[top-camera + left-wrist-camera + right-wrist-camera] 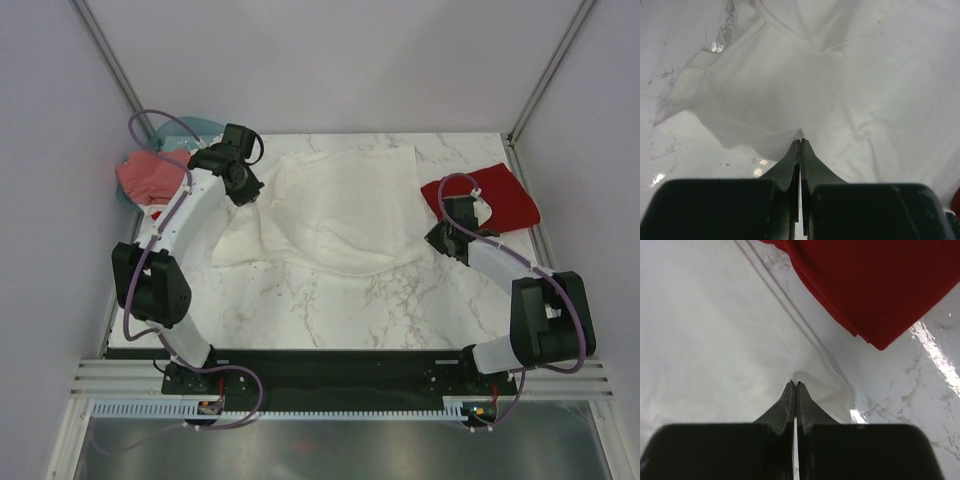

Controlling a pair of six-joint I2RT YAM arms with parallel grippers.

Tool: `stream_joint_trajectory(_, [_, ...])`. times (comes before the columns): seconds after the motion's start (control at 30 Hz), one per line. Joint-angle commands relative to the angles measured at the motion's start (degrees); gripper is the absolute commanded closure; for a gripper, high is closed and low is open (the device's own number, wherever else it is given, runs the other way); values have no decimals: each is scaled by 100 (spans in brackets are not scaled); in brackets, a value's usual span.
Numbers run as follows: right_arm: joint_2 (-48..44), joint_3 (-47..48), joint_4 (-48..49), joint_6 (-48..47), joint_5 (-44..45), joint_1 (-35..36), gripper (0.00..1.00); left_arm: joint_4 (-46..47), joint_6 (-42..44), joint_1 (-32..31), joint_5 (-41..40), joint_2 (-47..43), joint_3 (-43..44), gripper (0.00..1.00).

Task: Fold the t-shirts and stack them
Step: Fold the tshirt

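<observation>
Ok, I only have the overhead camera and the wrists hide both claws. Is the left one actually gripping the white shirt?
Observer: Yes. On the left wrist camera the left claw is shut, with a small peak of the white shirt pinched at its tips.
Operator: And the right one?
Observer: The right claw is shut too, pinching a bunched bit of the white shirt's edge.
Operator: Is it catching the red shirt as well?
Observer: No. The red shirt lies beyond the tips, clear of them, with white cloth showing between.
</observation>
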Motion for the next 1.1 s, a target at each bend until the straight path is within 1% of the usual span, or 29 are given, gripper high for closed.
stream_joint_trajectory(0.0, [230,449,94,190,86,16,100,-9,174,159,-51,299,553,98])
stream_joint_trajectory(0.13, [696,984,77,199,147,16,100,-9,138,282,160,677,879,98])
stream_joint_trajectory(0.3, [1214,1495,-107,207,147,16,100,-62,68,396,231,1082,1326,98])
stream_joint_trajectory(0.47, [1356,1820,-160,190,270,7,100,-88,86,449,257,1337,1801,98])
stream_joint_trajectory(0.67, [1672,2198,-187,199,209,16,100,-273,59,537,231,1662,2592,98])
stream_joint_trajectory(1.0, [2287,2796,-178,330,235,7,100,-352,-2,783,248,2031,3032,98])
stream_joint_trajectory(1.07, [2366,2893,-178,348,357,7,100,-361,-20,809,231,2084,3120,98])
